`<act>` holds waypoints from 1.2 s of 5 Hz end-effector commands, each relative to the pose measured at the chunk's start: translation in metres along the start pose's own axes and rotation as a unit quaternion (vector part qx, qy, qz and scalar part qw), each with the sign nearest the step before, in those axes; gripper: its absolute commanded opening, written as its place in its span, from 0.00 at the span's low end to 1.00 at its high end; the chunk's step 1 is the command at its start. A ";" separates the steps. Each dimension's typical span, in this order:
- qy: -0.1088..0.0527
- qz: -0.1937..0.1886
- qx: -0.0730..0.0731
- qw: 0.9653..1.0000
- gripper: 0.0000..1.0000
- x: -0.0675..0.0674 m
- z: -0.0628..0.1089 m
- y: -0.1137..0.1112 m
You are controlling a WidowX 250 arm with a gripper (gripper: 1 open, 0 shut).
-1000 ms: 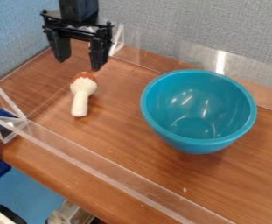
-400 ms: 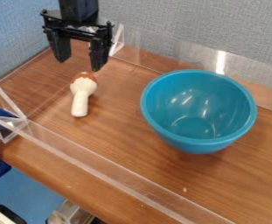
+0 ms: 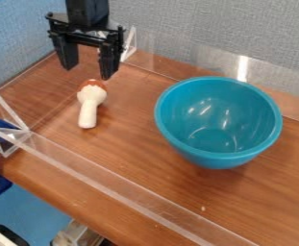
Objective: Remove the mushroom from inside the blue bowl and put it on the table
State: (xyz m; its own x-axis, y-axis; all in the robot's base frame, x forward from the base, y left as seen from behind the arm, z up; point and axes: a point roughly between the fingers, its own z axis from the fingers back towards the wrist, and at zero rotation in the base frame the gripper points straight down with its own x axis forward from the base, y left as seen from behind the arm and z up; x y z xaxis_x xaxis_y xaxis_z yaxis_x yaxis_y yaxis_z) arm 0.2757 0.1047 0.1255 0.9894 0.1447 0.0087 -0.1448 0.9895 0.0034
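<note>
Your gripper (image 3: 87,63) hangs wide open above the mushroom (image 3: 90,104) lying on the table (image 3: 138,154); bowl (image 3: 220,120) empty. Task looks done; just retreat.

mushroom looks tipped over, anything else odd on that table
Only that. The mushroom lies on its side on the table, left of the empty blue bowl. The open gripper hangs above it. Nothing spilled or damaged.

mushroom (image 3: 90,104) on table (image 3: 126,144), claw (image 3: 87,63) open above
</note>
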 end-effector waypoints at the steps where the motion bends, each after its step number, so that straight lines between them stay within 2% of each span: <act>1: -0.019 -0.006 0.011 1.000 1.00 0.008 0.013 0.001; 6: -0.012 -0.008 0.002 1.000 1.00 0.005 0.019 0.004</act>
State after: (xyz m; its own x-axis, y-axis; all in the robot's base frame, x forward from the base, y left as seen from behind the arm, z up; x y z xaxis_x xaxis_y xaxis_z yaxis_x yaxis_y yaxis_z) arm 0.2728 0.1038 0.1271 0.9921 0.1222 -0.0298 -0.1225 0.9924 -0.0073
